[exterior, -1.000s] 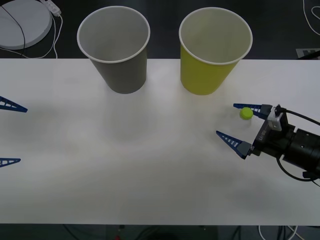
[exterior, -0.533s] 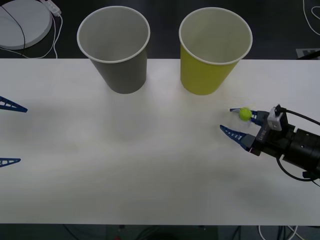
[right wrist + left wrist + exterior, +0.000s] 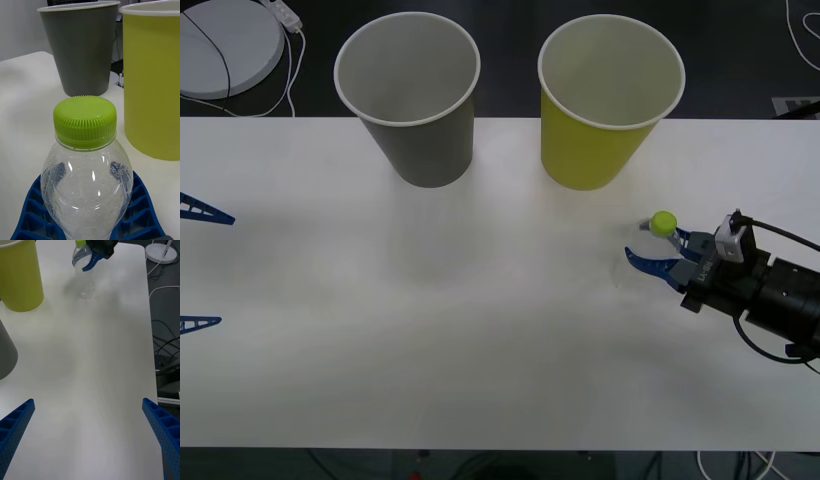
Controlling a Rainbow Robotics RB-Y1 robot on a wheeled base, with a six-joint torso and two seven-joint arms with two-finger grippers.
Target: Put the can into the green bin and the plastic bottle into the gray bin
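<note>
The right claw (image 3: 656,246), at lower right, had closed on the plastic bottle (image 3: 664,224), ready to lift it toward the gray bin (image 3: 412,100); the left claw (image 3: 90,435) waited open.

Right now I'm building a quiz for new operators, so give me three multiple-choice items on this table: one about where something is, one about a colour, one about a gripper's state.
1. Where does the clear ribbed plastic bottle stand?
A. Inside the gray paper cup
B. On the white table near the yellow-green paper cup
C. Beside the left gripper

2. What colour is the bottle's screw cap?
A. Lime green
B. White
C. Red

3. How is the right gripper?
A. Open, far from the bottle
B. Closed on the bottle
C. Holding a cup

Answers:
1. B: the bottle stands on the white table, in front of the yellow-green paper cup and apart from the gray paper cup.
2. A: the right wrist view shows a ribbed lime-green cap.
3. B: blue fingers press both sides of the bottle, while the left gripper waits open.
</note>
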